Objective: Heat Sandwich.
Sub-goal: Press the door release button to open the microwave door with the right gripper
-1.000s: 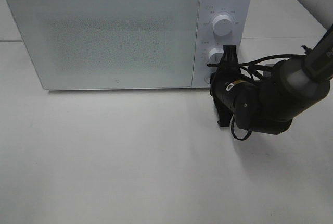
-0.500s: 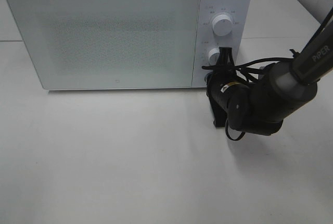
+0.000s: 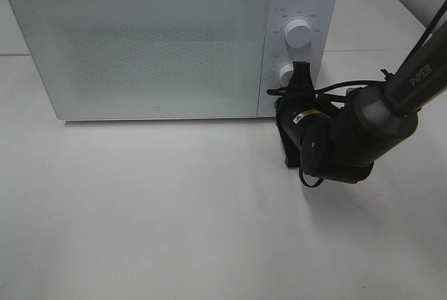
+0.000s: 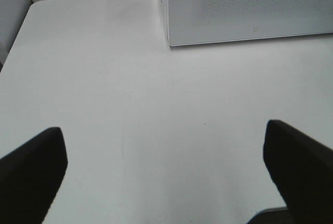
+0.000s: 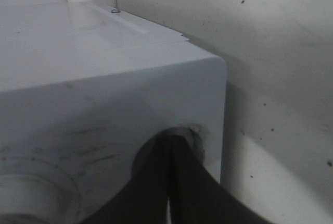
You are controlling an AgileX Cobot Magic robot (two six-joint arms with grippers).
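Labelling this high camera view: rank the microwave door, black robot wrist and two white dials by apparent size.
1. microwave door
2. black robot wrist, likely nearer the camera
3. upper dial and lower dial: alike; the lower is partly hidden, so unranked

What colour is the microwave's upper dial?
White, matching the microwave; the upper dial shows best in the exterior high view.

Shut microwave, right end effector at control panel
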